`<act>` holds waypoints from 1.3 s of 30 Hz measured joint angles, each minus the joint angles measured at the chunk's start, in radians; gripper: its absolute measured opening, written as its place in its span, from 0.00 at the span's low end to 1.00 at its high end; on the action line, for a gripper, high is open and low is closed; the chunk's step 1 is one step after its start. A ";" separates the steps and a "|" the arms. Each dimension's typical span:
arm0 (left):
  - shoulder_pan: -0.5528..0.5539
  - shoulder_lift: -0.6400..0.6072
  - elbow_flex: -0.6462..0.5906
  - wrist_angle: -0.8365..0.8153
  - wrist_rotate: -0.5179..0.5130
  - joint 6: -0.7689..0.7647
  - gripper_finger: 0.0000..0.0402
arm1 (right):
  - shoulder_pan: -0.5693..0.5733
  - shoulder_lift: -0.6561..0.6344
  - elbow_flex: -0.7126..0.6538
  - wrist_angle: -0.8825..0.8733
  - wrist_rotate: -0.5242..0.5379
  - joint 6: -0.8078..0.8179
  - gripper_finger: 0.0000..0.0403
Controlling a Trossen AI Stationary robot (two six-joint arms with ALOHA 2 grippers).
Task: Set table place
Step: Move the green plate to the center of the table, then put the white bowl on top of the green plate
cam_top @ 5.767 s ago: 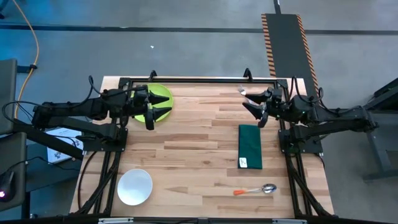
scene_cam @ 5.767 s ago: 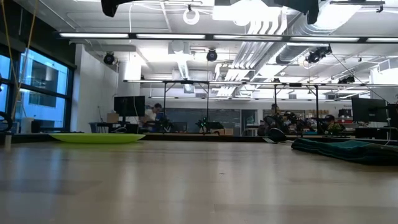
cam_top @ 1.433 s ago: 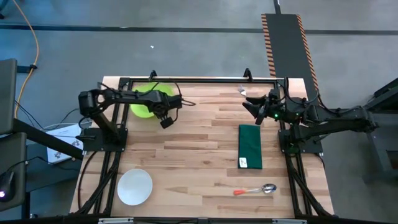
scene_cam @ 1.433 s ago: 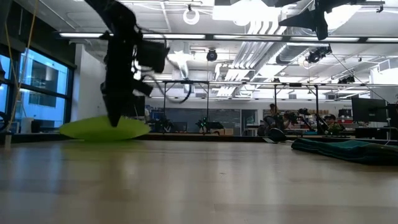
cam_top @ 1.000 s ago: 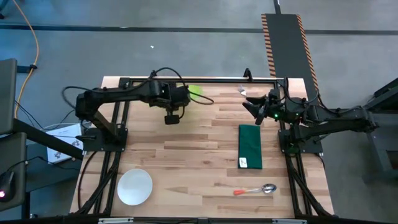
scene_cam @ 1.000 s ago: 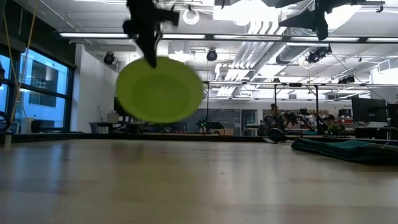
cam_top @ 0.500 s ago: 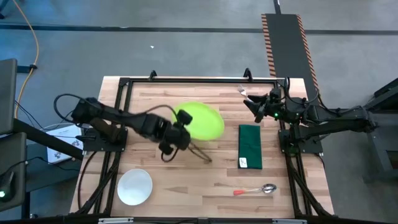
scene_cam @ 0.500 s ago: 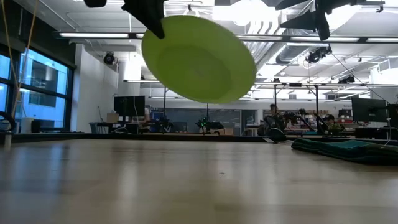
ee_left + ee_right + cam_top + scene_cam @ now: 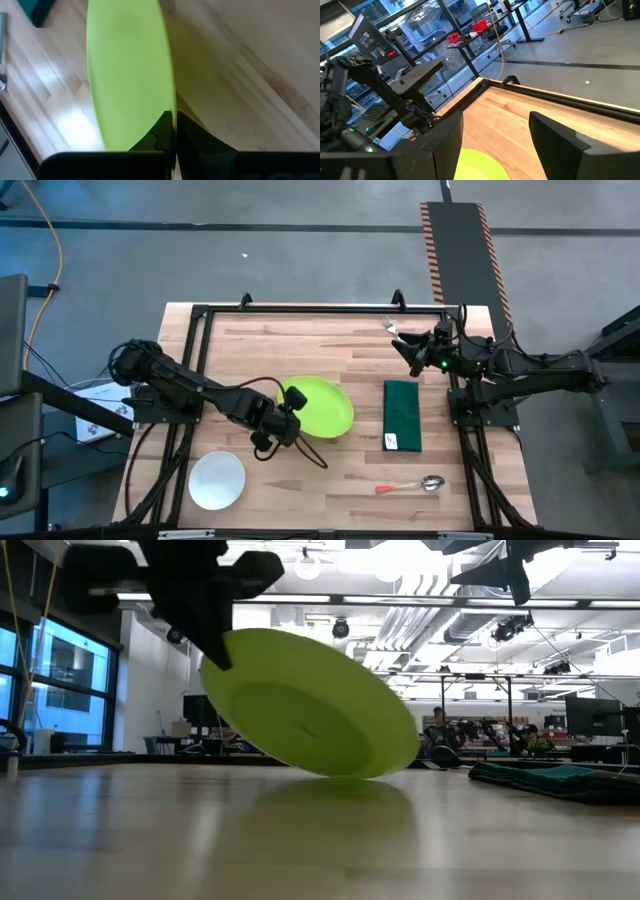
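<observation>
My left gripper (image 9: 291, 402) is over the middle of the table (image 9: 340, 460), shut on a round lime-green plate (image 9: 322, 408). The plate is tilted in the low view (image 9: 310, 710). Its low edge (image 9: 362, 774) is at the tabletop; whether it touches, I cannot tell. My right gripper (image 9: 412, 356) stands open and holds nothing at the far right, beyond the dark green napkin (image 9: 402, 415). A white bowl (image 9: 217, 480) sits near left. The orange-handled spoon (image 9: 410, 485) lies near right. The fork (image 9: 390, 327) lies at the far right. My left gripper pinches the plate's rim (image 9: 168, 107) between its two fingers, one on each face, on the side facing the table's left. The fingers come from the left, slanting down. The held rim (image 9: 218, 652) is the high side, and the plate slopes down away from it.
A black frame rail (image 9: 320, 310) runs along the far edge. Bare wood (image 9: 320, 480) lies between bowl and spoon, near the front edge. Beyond the table the low view shows a room with desks and people far off.
My left gripper has carried the plate from the far side of the table toward the near edge and down to the middle. The plate has come down from high above the table to a slant with its free edge at the tabletop. The grip has closed.
</observation>
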 joint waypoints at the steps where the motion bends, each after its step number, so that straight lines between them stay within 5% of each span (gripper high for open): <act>1: 0.001 0.000 -0.015 0.036 0.001 0.000 0.00 | 0.000 0.000 0.000 0.000 0.000 0.000 0.55; 16: 0.001 0.087 -0.100 0.174 0.173 -0.010 0.03 | 0.000 0.001 0.000 0.000 -0.001 0.019 0.55; 34: 0.001 0.121 -0.101 0.189 0.191 -0.139 0.37 | 0.000 0.001 0.000 0.000 -0.001 0.026 0.55; 39: 0.017 0.121 -0.032 0.030 0.192 -0.171 0.43 | 0.000 0.001 0.000 0.001 -0.001 0.025 0.55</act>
